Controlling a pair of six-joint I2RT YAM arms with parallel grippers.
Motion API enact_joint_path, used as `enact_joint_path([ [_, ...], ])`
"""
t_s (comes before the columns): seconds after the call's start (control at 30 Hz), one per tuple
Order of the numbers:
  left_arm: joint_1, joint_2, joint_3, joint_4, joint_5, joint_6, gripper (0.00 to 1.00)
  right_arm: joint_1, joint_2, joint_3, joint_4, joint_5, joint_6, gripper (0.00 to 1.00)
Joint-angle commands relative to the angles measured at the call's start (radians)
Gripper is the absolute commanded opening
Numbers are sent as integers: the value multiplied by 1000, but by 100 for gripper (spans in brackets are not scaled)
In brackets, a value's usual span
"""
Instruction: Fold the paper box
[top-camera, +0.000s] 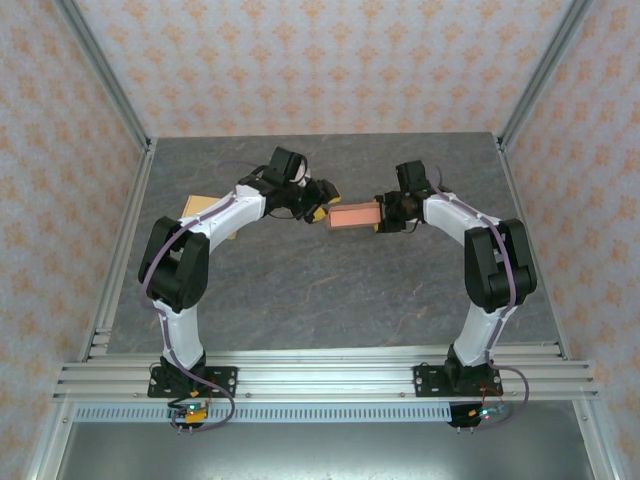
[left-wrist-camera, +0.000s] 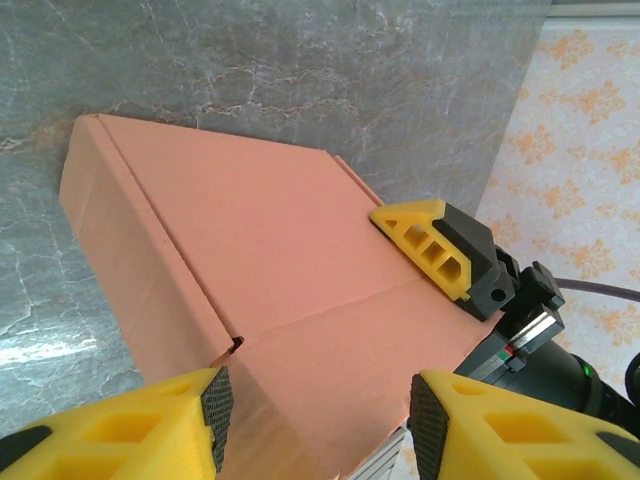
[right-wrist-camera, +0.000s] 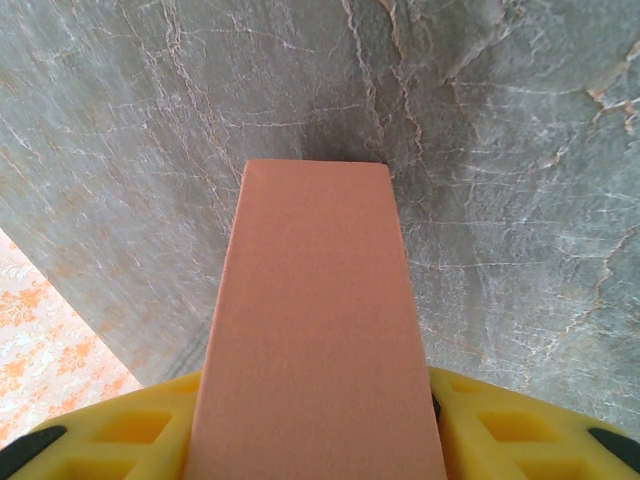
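Nearest us in the left wrist view are the yellow, black-padded fingers (left-wrist-camera: 150, 425) of the left gripper (left-wrist-camera: 315, 405); they stand either side of the near end of the salmon-pink cardboard box (left-wrist-camera: 270, 250), and we cannot tell whether the pads press it or merely bracket it. The right gripper (right-wrist-camera: 320, 420) is clamped on the opposite end, one finger flat on each broad face.

We judge the folding well along; the box already reads as a closed, flat-sided slab with creased edges; a seam crosses its upper face and a small gap shows at a slot on the edge, so some tucking or pressing probably remains.

From above, both arms reach forward and bend inward; the wrists face each other over the middle of the grey marbled table (top-camera: 330, 290) with the box spanning the space between them. A flat tan cardboard sheet (top-camera: 198, 205) lies beneath the left arm.
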Motion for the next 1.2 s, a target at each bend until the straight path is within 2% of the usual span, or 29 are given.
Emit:
enact_joint_path([
  [0.0, -24, -44, -2, -16, 32, -37, 52, -1, 18, 3, -53, 6, -5, 34],
  [0.27, -48, -50, -8, -36, 40, -37, 48, 14, 23, 15, -58, 15, -3, 34],
  [0.73, -27, -51, 69, -269, -12, 192, 48, 25, 28, 21, -58, 21, -5, 32],
  [0.97, -28, -55, 26, -226, -8, 178, 36, 26, 30, 20, -59, 23, -4, 31],
  [1.17, -35, -61, 25, -234, -7, 236, 33, 26, 30, 19, -60, 27, 19, 31],
])
